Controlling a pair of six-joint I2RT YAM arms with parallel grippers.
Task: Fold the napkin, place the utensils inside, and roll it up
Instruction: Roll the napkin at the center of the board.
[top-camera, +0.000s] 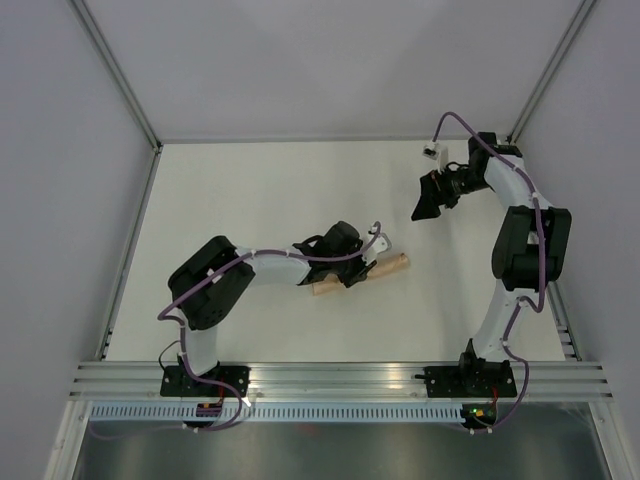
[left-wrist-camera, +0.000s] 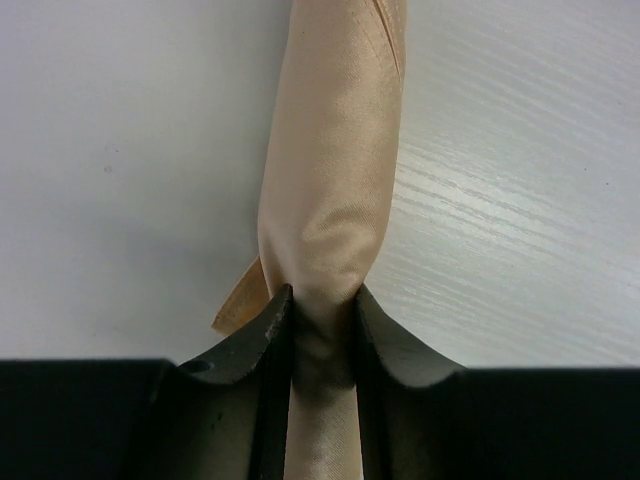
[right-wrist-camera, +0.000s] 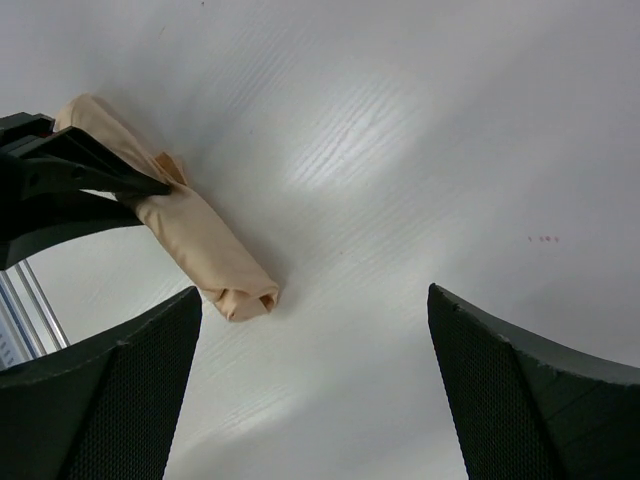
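The peach-orange napkin (top-camera: 388, 267) lies rolled into a tight tube on the white table, near the middle. My left gripper (top-camera: 352, 268) is shut on the roll, its jaws pinching the cloth (left-wrist-camera: 335, 200) across the middle. The roll also shows in the right wrist view (right-wrist-camera: 205, 245), with its open end facing the camera. The utensils are hidden; none show outside the roll. My right gripper (top-camera: 428, 200) is open and empty, raised at the back right, well away from the roll.
The white table (top-camera: 250, 190) is walled by grey panels at left, back and right. An aluminium rail (top-camera: 340, 378) runs along the near edge by both arm bases.
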